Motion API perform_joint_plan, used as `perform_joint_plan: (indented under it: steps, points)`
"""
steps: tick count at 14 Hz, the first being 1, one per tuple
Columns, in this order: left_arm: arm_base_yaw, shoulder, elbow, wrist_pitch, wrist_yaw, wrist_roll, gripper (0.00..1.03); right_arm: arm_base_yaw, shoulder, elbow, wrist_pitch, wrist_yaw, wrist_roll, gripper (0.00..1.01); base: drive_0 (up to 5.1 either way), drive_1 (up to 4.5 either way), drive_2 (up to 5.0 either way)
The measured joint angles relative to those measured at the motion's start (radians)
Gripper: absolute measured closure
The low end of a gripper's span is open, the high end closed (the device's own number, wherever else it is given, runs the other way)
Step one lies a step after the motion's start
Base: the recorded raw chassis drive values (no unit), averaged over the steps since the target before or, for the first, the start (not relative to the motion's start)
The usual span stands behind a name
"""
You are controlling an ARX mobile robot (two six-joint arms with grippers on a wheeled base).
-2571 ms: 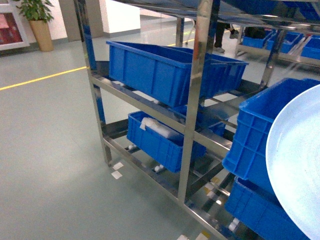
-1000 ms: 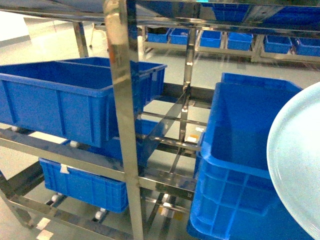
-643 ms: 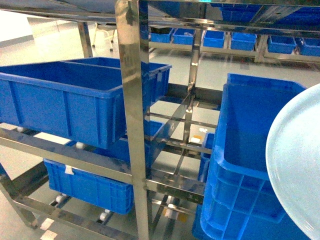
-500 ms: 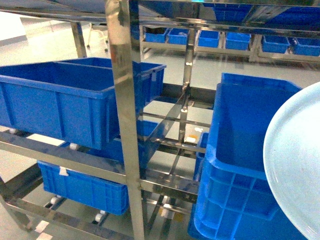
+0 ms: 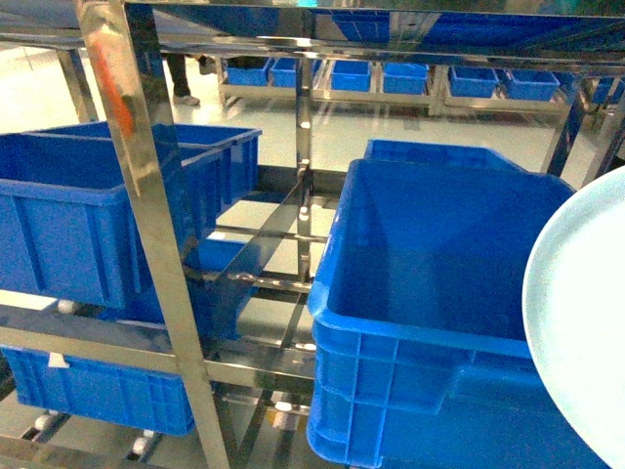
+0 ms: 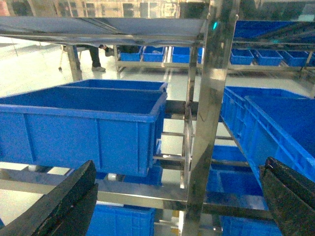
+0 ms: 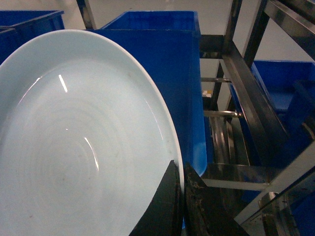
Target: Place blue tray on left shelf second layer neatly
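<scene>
Shelf post (image 5: 146,225) shifted left; right fingers (image 7: 181,206) clamp blue tray (image 7: 83,142); left fingers (image 6: 64,201) spread.

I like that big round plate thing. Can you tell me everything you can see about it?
The blue tray is a pale blue, round, shallow dish, smooth and glossy like plastic, with faint rings inside and a raised rim. It is empty and tilted. The right hand pinches its rim. It hangs in front of a dark blue crate.
</scene>
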Motion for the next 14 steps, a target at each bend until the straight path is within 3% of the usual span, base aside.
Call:
perform_joint_plan:
  steps: [2, 8, 9, 10, 11, 14]
  points:
    - [0.0, 0.0, 0.0, -0.002, 0.0, 0.0, 0.05, 0.0, 0.0, 0.0, 0.0, 0.0, 0.0, 0.99, 0.2, 4.49, -4.1]
    - [0.0, 0.0, 0.0, -0.003, 0.0, 0.0, 0.05, 0.0, 0.0, 0.0, 0.006, -0.005, 0.0, 0.99, 0.0, 0.0, 0.0]
    - [0.0, 0.0, 0.0, -0.003, 0.0, 0.0, 0.05, -0.035, 0.01, -0.023, 0.11, -0.108, 0.023, 0.99, 0.0, 0.0, 0.0]
    - [0.0, 0.0, 0.0, -0.003, 0.0, 0.0, 0.05, -0.076, 0.032, -0.017, 0.133, -0.223, 0.105, 0.99, 0.0, 0.0, 0.0]
    - [0.0, 0.0, 0.0, -0.003, 0.0, 0.0, 0.05, -0.079, 0.079, -0.007, 0.146, -0.262, 0.189, 0.99, 0.0, 0.0, 0.0]
    - [0.0, 0.0, 0.0, -0.003, -0.001, 0.0, 0.05, -0.052, 0.247, 0.024, 0.235, -0.218, 0.326, 0.99, 0.0, 0.0, 0.0]
